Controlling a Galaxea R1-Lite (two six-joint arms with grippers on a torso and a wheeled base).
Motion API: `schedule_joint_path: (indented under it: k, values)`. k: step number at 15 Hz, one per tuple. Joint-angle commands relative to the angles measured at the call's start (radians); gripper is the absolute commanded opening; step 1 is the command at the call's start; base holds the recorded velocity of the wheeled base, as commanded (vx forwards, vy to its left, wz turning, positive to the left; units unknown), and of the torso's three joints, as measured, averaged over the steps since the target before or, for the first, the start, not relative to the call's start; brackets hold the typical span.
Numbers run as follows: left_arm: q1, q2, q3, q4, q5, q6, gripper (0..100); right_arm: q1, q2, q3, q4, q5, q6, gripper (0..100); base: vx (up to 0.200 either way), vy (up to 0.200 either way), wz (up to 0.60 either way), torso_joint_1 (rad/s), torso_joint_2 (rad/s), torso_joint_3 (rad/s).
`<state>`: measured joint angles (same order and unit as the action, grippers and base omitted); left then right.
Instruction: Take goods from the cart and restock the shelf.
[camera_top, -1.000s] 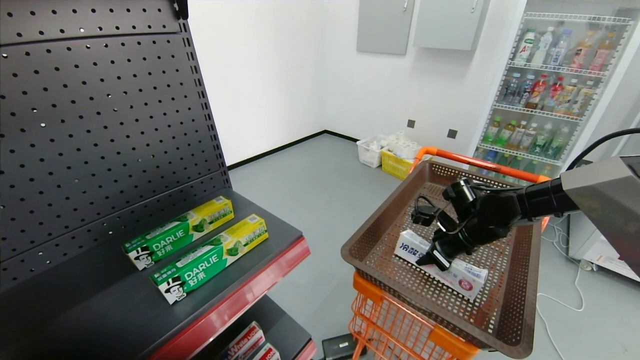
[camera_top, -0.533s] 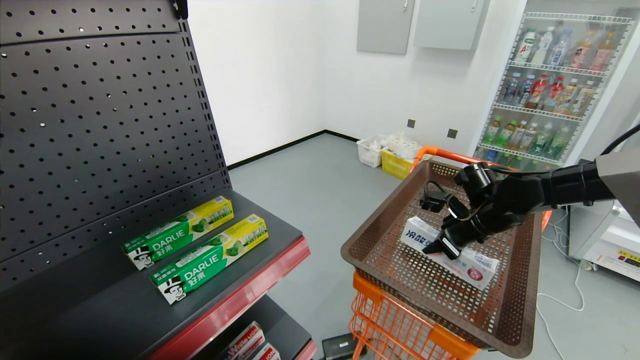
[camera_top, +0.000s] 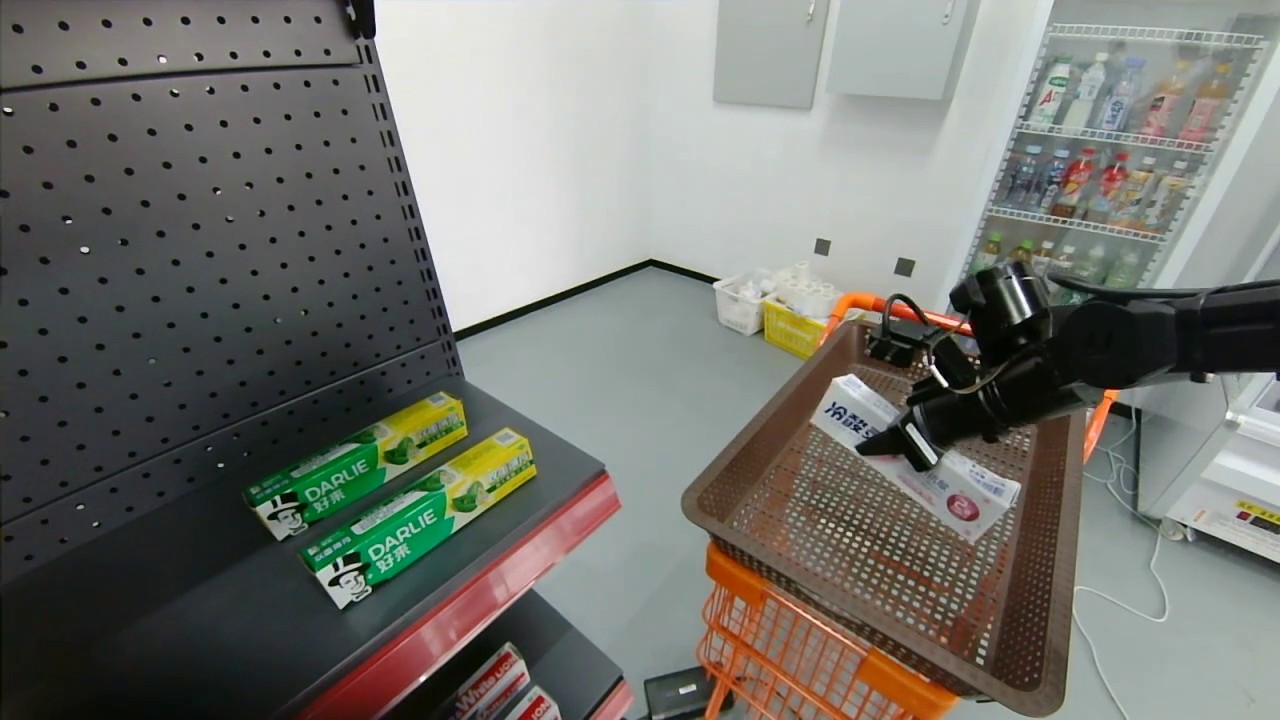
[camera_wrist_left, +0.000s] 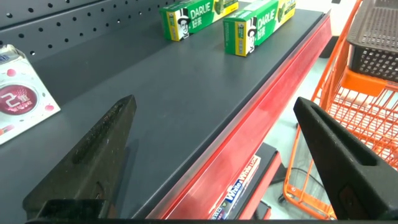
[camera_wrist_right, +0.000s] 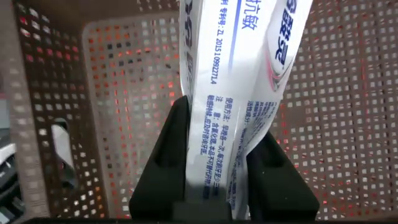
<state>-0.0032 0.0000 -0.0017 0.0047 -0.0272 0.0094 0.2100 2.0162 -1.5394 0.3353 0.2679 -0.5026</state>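
My right gripper (camera_top: 905, 440) is shut on a white toothpaste box (camera_top: 915, 458) and holds it in the air above the brown basket (camera_top: 760, 440) on the orange cart (camera_top: 790, 650). In the right wrist view the white box (camera_wrist_right: 233, 99) stands clamped between both black fingers (camera_wrist_right: 168, 155), with the basket's mesh floor (camera_wrist_right: 112, 93) below. Two green toothpaste boxes (camera_top: 358, 462) (camera_top: 420, 515) lie side by side on the dark shelf (camera_top: 200, 610). My left gripper (camera_wrist_left: 211, 162) hangs open over that shelf's deck (camera_wrist_left: 168, 106), level with its red front edge, and the green boxes (camera_wrist_left: 249, 25) lie farther along.
A perforated back panel (camera_top: 200, 230) rises behind the shelf. A white and pink box (camera_wrist_left: 22, 102) lies on the shelf close to my left gripper. More boxes (camera_top: 490, 685) sit on the lower shelf. A drinks cooler (camera_top: 1100, 150) stands behind the cart, and bins (camera_top: 770, 310) rest on the floor.
My right gripper has lifted the white box off the basket floor, carrying it almost straight up.
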Motion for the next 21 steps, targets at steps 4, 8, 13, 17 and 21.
schedule_joint_path:
  k: [4,8,13,17,21]
  values:
    - [0.0,0.0,0.0,0.0,0.0,0.0,100,0.031,-0.139,0.025,-0.004,0.004,0.087,0,0.0,0.0,0.0,0.0,0.0,0.0]
    - [0.0,0.0,0.0,0.0,0.0,0.0,100,0.06,-0.24,0.073,-0.125,0.004,0.243,0,0.0,0.0,0.0,0.0,0.0,0.0]
    - [0.0,0.0,0.0,0.0,0.0,0.0,100,0.088,-0.32,0.183,-0.294,0.004,0.32,0,0.0,0.0,0.0,0.0,0.0,0.0]
    - [0.0,0.0,0.0,0.0,0.0,0.0,100,0.124,-0.389,0.352,-0.501,0.002,0.345,0,0.0,0.0,0.0,0.0,0.0,0.0]
    - [0.0,0.0,0.0,0.0,0.0,0.0,100,0.161,-0.398,0.438,-0.696,-0.019,0.378,0,0.0,0.0,0.0,0.0,0.0,0.0]
